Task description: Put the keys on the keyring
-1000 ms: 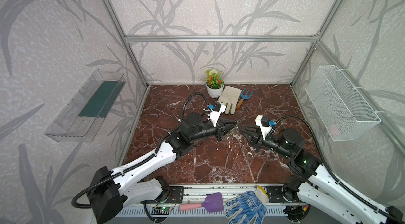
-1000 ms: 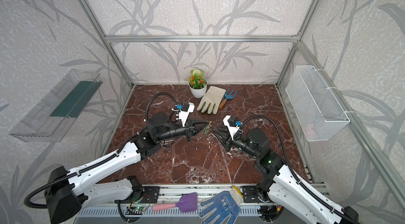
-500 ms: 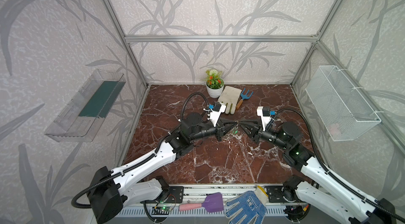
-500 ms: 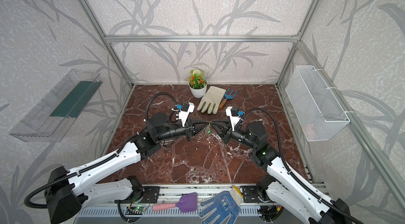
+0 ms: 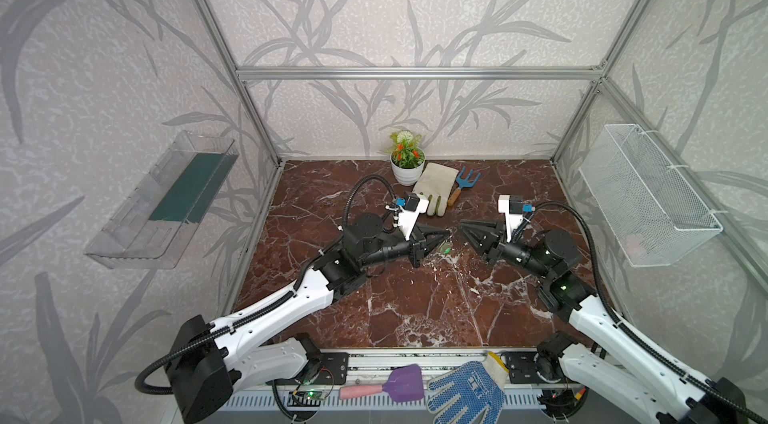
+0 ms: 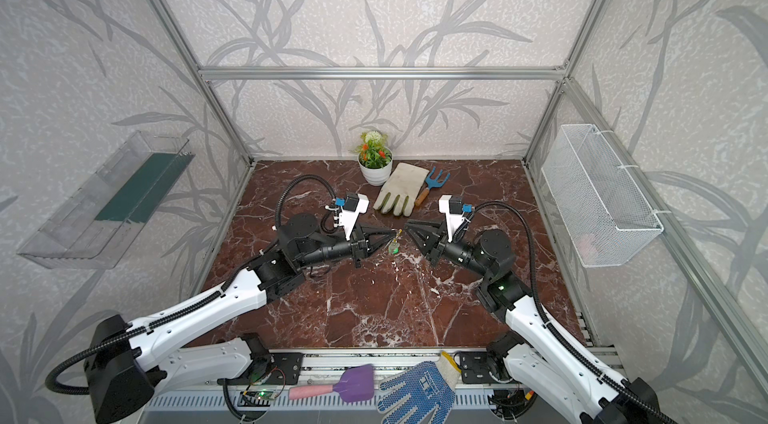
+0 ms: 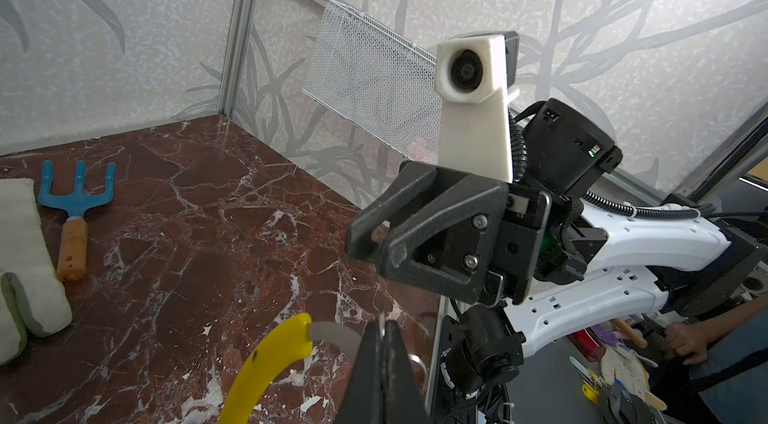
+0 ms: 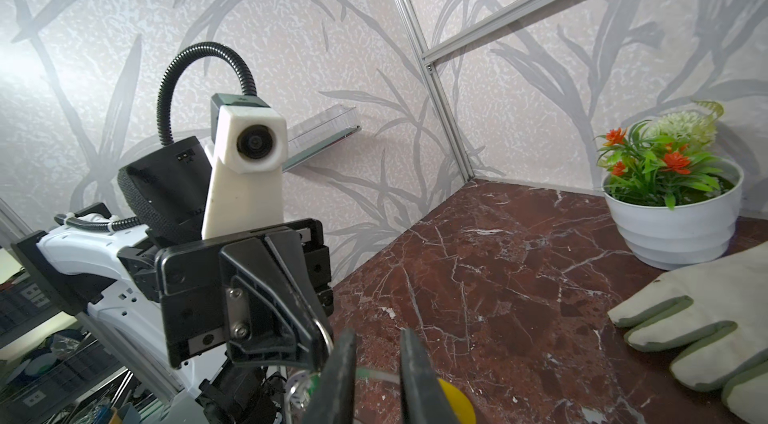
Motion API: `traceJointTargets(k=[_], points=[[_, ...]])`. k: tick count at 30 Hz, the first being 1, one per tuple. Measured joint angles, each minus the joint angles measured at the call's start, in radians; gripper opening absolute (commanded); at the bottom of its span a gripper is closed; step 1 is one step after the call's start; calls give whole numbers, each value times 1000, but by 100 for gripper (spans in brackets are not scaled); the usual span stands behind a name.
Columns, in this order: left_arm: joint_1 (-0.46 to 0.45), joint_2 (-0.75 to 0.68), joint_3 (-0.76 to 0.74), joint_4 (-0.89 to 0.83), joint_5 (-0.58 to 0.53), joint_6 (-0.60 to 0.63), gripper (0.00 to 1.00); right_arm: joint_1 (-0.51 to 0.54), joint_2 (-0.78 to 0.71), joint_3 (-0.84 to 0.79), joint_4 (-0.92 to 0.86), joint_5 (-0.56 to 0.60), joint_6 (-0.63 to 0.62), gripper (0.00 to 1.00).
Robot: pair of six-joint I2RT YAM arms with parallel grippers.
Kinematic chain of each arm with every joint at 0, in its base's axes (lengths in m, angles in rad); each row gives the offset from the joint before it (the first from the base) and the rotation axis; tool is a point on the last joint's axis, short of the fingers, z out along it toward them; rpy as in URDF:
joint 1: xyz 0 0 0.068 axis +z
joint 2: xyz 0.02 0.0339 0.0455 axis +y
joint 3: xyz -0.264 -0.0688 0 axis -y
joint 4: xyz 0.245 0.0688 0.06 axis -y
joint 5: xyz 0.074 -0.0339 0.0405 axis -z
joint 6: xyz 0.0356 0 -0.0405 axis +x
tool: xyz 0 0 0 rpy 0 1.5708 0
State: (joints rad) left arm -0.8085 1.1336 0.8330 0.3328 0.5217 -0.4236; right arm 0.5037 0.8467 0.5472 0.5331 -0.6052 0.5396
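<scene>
Left gripper [image 7: 384, 330] clamps the keyring [image 7: 270, 359]; keys [image 6: 392, 248] dangle beneath, seemingly threaded. Right gripper [image 8: 377, 339] just beside, jaws slightly apart, empty. Likely almost done.

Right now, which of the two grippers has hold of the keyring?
The left gripper: its jaws are shut on the metal band of the keyring. The right gripper faces it, apart, with its jaws slightly open and empty.

In both top views, the marble floor [image 5: 415, 305] at 6 o'clock of my left gripper [image 5: 447, 232] and right gripper [image 5: 462, 227] lies open. At 12 o'clock the glove [image 5: 434, 189], rake [image 5: 464, 184] and flower pot [image 5: 406, 173] obstruct. The gap between the tips is narrow; the keyring [image 7: 270, 364] occupies it.
</scene>
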Motion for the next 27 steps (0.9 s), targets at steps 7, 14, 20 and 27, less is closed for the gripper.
traceJointTargets(k=[7,14,20,27], points=[[0,0,0,10,0,-2,0,0,43,0,28,-59,27,19],[0,0,0,19,1,-6,0,-1,50,0,42,-87,39,18],[0,0,0,19,-4,-6,0,-1,26,-18,45,-68,39,18],[0,0,0,19,-4,-6,0,-3,27,-18,67,-74,53,18]])
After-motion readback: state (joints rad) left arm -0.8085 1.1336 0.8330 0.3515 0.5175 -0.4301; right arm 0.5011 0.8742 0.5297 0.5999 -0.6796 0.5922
